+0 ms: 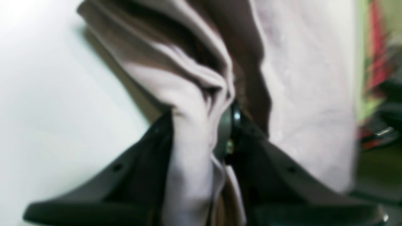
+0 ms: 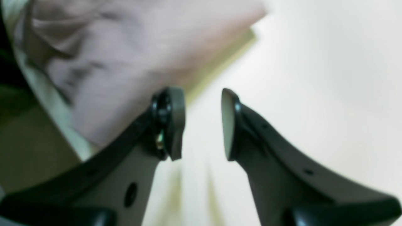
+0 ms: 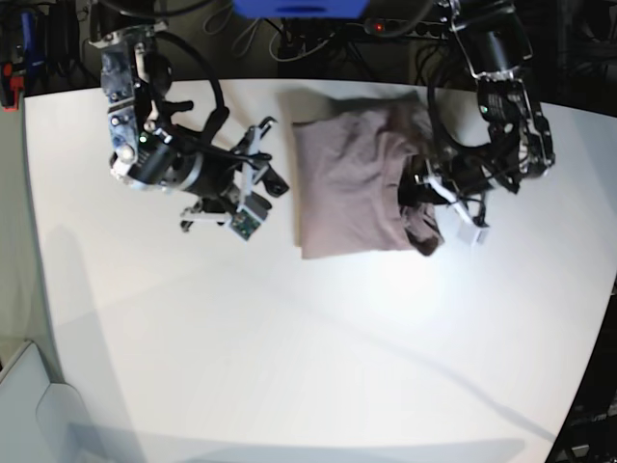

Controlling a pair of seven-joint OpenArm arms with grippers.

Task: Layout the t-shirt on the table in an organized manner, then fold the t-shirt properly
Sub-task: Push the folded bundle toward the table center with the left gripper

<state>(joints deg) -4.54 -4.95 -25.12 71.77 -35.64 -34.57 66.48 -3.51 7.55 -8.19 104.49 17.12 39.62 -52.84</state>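
I see the left gripper (image 1: pixel 201 125) low at the t-shirt (image 3: pixel 352 183), clamped on a bunched fold at its edge. The right gripper (image 2: pixel 202 124) hovers beside the shirt over the table (image 3: pixel 289 367), jaws parted, holding nothing.

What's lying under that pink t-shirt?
Only the white table shows around the t-shirt. The cloth hides whatever lies beneath its folds. At its edge the left gripper pinches a bunch of it.

Bright overhead light, soft shadows (both wrist views blurred).
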